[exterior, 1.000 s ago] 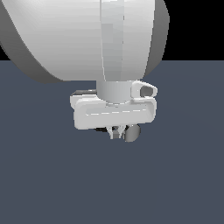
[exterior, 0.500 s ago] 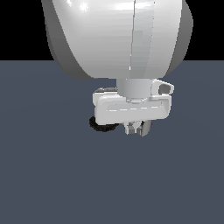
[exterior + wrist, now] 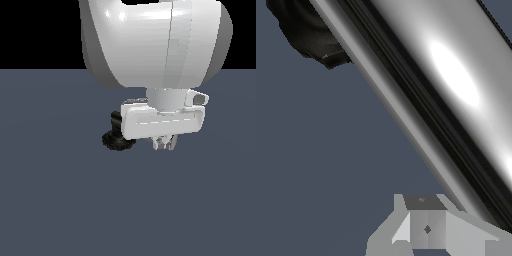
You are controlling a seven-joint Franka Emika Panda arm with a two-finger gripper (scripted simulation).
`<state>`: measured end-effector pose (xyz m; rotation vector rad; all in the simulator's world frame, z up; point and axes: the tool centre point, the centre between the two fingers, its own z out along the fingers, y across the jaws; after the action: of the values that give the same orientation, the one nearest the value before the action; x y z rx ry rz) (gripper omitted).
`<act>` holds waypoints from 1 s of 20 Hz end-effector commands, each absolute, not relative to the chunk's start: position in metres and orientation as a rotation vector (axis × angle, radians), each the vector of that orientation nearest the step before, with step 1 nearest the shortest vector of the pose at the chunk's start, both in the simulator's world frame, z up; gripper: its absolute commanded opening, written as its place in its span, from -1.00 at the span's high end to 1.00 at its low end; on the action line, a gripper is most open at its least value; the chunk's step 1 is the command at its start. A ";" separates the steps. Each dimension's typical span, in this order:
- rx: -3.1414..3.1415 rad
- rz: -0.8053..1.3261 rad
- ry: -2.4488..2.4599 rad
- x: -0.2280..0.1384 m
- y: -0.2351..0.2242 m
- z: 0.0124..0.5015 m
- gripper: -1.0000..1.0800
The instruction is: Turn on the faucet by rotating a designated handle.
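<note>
- Exterior view: the big white robot arm fills the upper frame; its white gripper hangs low over the flat slate-grey worktop, pointing down.
- The faucet's black ribbed round base sits on the worktop at about 9 o'clock from the jaws, just beside the hand body and partly hidden behind it. A short black upright stem rises from it.
- The straight grey metallic bar handle shows only in part here, beside and behind the fingers; the gripper body covers the rest.
- My judgement: the hand is set low and close so the fingers can bear sideways on the bar and swing it about the stem.
- Jaws here: only short grey tips show under the hand; whether they are released or clenched, I cannot tell.

- Wrist view: the grey metallic bar handle crosses the frame as a broad shiny diagonal, very near the lens.
- The black faucet body lies at the bar's far end, toward 11 o'clock.
- Both grey fingers show, tips together, just beside the bar's edge; contact looks likely but is not certain.
- The second finger is in view too, and the bar runs outside the jaws, not between them.
</note>
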<state>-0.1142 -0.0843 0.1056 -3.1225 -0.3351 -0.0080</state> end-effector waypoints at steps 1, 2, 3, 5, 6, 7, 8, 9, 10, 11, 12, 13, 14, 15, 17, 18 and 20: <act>-3.124 -0.006 -0.326 -0.112 -0.089 0.105 1.00; -3.124 -0.005 -0.325 -0.109 -0.091 0.105 1.00; -3.124 -0.005 -0.325 -0.106 -0.093 0.105 1.00; -3.124 -0.005 -0.324 -0.100 -0.097 0.105 1.00; -3.124 -0.005 -0.324 -0.096 -0.099 0.105 1.00; -3.124 -0.005 -0.323 -0.093 -0.101 0.105 1.00; -3.124 -0.005 -0.322 -0.090 -0.103 0.105 1.00; -3.124 -0.005 -0.322 -0.087 -0.105 0.105 1.00; -3.124 -0.004 -0.322 -0.084 -0.107 0.105 1.00; -3.124 -0.004 -0.322 -0.081 -0.108 0.105 1.00; -3.124 -0.004 -0.321 -0.078 -0.111 0.104 1.00; -3.124 -0.004 -0.321 -0.075 -0.112 0.104 1.00; -3.125 -0.004 -0.320 -0.072 -0.114 0.104 1.00; -3.125 -0.004 -0.319 -0.069 -0.116 0.104 1.00; -3.125 -0.004 -0.318 -0.063 -0.120 0.104 1.00; -3.125 -0.004 -0.318 -0.060 -0.122 0.104 1.00; -3.125 -0.003 -0.317 -0.054 -0.126 0.104 1.00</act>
<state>-0.0635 -0.1324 0.1057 -3.1287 -0.2858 0.0020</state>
